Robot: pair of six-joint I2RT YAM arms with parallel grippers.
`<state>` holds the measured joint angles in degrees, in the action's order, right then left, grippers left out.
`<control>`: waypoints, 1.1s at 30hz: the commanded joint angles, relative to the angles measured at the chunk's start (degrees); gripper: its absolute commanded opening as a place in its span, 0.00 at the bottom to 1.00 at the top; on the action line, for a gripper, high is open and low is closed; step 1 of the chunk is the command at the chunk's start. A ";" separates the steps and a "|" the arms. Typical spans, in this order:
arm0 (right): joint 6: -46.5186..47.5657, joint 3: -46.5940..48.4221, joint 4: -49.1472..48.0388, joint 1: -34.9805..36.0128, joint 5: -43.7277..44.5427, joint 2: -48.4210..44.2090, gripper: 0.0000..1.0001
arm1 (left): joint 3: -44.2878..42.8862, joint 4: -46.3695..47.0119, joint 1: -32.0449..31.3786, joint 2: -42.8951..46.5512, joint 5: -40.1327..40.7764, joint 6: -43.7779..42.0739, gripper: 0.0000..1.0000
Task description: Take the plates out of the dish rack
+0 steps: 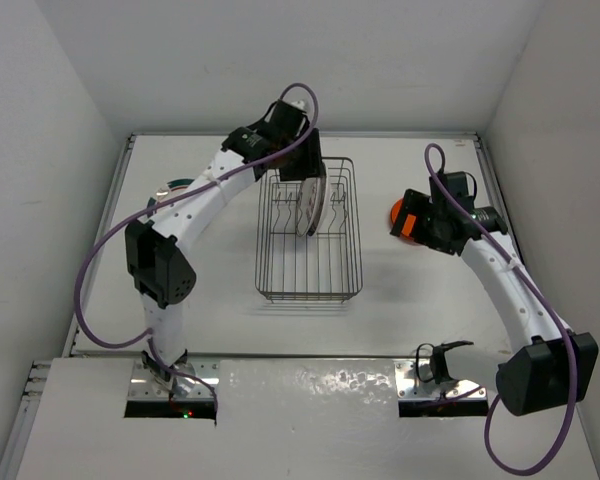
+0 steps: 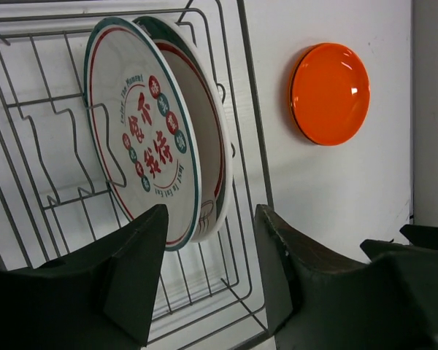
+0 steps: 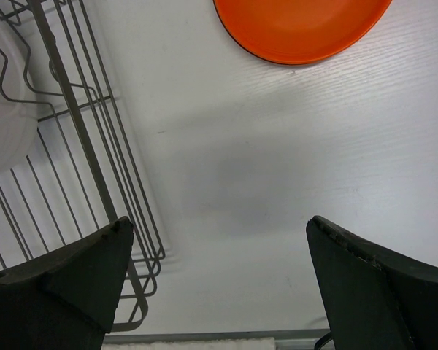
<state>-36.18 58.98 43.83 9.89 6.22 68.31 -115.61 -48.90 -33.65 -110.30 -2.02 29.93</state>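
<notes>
Locate the dish rack (image 1: 309, 296) at the middle of the worktop (image 1: 210, 300), with two patterned plates (image 2: 142, 131) standing upright and leaning together at its far end, and an orange plate (image 1: 400, 213) lying flat between the rack and the right edge. Find the left gripper (image 2: 209, 219) at the patterned plates, fingers apart and straddling their rim; contact not discernible. Find the right gripper (image 3: 219, 222) over bare worktop near the orange plate, fingers spread wide, holding nothing.

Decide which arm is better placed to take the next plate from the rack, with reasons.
Left. The left gripper is at the rack with the rim of the plates between its fingers. The right gripper hangs open over the table beside it, near the orange plate.
</notes>
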 commanded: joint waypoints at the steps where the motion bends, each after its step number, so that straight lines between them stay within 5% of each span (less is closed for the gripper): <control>1: 0.85 1.05 0.37 0.22 0.55 -1.25 0.99 | 2.22 4.16 0.34 -0.44 -1.84 -1.98 0.48; 20: 0.77 3.16 2.22 0.30 0.72 -1.87 0.99 | 6.36 6.98 0.95 -4.13 -1.76 -2.25 0.27; 26: 0.15 3.51 2.31 0.30 0.73 -1.96 0.99 | 4.00 6.46 1.04 -4.57 -3.42 -3.48 0.00; 33: -0.29 4.12 2.40 0.22 0.90 -2.13 0.99 | -4.51 1.19 1.48 -2.82 1.22 -3.74 0.00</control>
<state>-35.99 60.53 46.78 9.89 6.24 67.75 -114.06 -47.20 -32.88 -115.42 -4.27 27.18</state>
